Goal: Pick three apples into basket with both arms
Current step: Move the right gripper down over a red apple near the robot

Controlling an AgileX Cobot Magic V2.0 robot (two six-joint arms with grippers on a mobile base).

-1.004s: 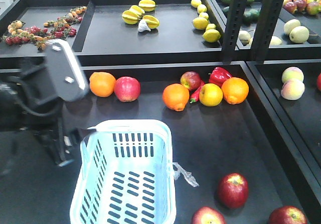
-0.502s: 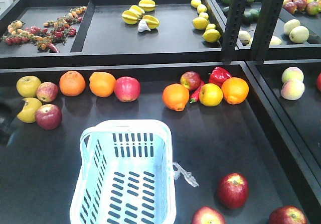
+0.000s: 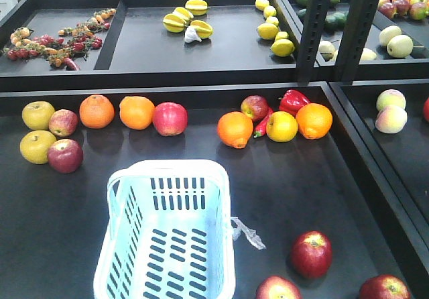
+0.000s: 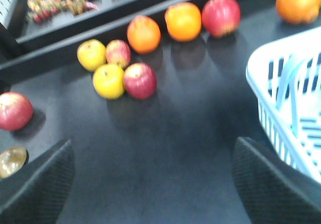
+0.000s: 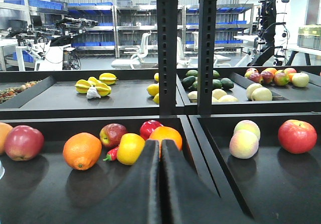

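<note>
Black display trays (image 3: 288, 178) filled the front view, and on the near one stood the basket (image 3: 164, 232), upright and holding no fruit, its near end cut off by the bottom edge. To its right, well apart from it, lay three dark red apples (image 3: 312, 253): one was seen whole, while the second apple (image 3: 277, 289) and the third apple (image 3: 383, 287) were clipped by the frame. Four oranges (image 3: 137, 112) and three yellow apples (image 3: 38, 114) lay along the back of the same tray. The left wrist view was blurred; the left gripper (image 4: 153, 153) hung above bare tray floor with its jaws wide apart, both fingers cut off at the corners, and only one corner of the basket showed, just beside the right-hand finger. The right gripper (image 5: 160, 143) had its jaws pressed together with nothing between them, and they hid part of one orange behind.
</note>
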